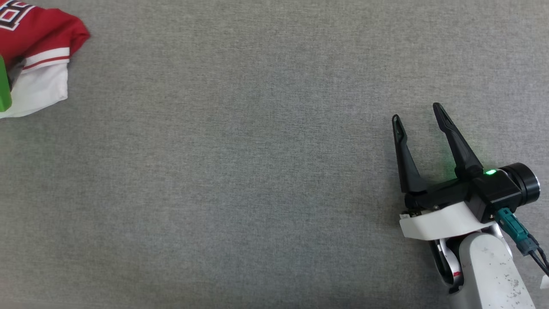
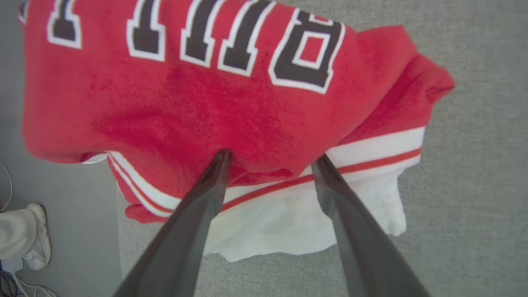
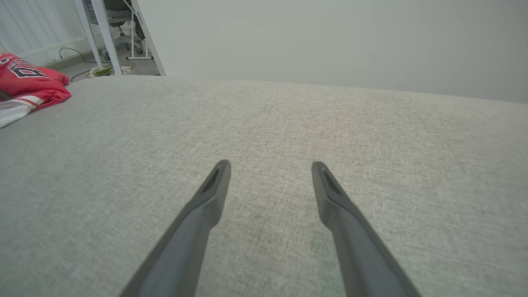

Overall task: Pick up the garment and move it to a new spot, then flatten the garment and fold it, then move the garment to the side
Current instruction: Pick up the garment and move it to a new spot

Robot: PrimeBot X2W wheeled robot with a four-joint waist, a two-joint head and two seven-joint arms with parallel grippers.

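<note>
**Operator:** Where is the garment?

**Spotter:** In your head view the garment [image 1: 38, 43] sits at ten o'clock, bunched near the far left corner of the grey desk [image 1: 257, 171] and partly cut off by the picture's edge. The red body is on top. The white-striped trim and a white sleeve spill toward six o'clock.

**Operator:** And my left pincer?

**Spotter:** Your left wrist view shows the left pincer [image 2: 272, 156] right over the garment, both fingers spread wide and holding nothing. The tips lie across the red cloth just above the striped trim. I can't tell whether they touch the fabric. Black, white-outlined letters run upside down along twelve o'clock of that view. At eight o'clock, beyond the desk edge, a person's foot [image 2: 35, 235] in a white shoe stands on the floor.

**Operator:** The right one?

**Spotter:** Your right pincer [image 1: 416, 111] sits at four o'clock in the head view, well apart from the garment. Its jaws are wide and empty, and its fingers point toward eleven o'clock over the desk's grey cloth. In its own wrist view you see the garment far off at ten o'clock.
</note>
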